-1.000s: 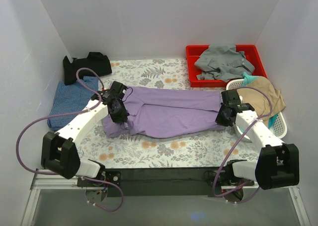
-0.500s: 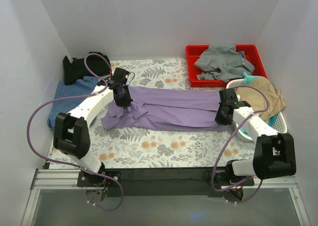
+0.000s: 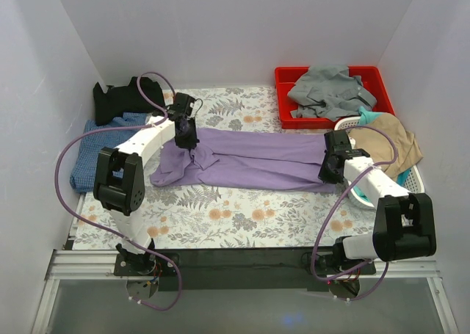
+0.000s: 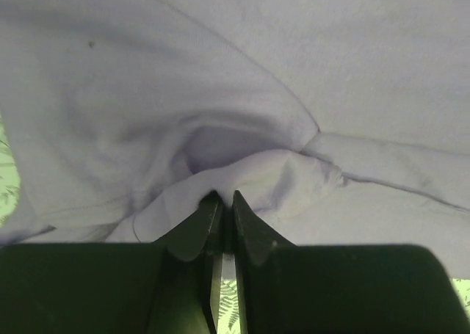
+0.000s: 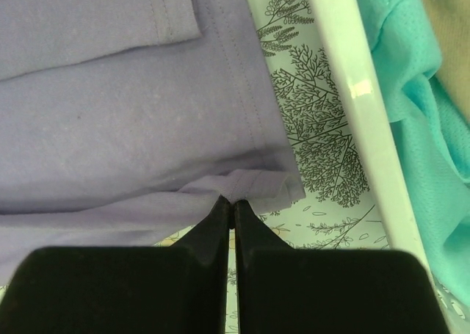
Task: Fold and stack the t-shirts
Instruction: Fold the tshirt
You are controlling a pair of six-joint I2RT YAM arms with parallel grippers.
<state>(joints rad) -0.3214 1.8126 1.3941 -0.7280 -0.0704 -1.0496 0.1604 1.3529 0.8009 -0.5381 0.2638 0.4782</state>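
The lilac t-shirt (image 3: 257,161) lies as a long band across the floral table, bunched at its left end. My left gripper (image 3: 189,144) is shut on a pinched fold of it (image 4: 242,176), near its upper left. At the right end, my right gripper (image 3: 328,174) is shut on the hem corner (image 5: 257,183). The black t-shirt (image 3: 121,97) sits crumpled at the far left corner. In front of it the blue checked t-shirt (image 3: 92,154) lies folded by the left wall.
A red bin (image 3: 283,92) at the far right holds a grey garment (image 3: 330,92). A white basket (image 3: 411,191) with tan cloth (image 3: 385,143) and teal cloth (image 5: 411,92) stands right beside the right gripper. White walls close three sides.
My left gripper has carried the lilac shirt's near edge toward the far side. The left arm swung back and slightly down. The shirt now lies narrower and further back.
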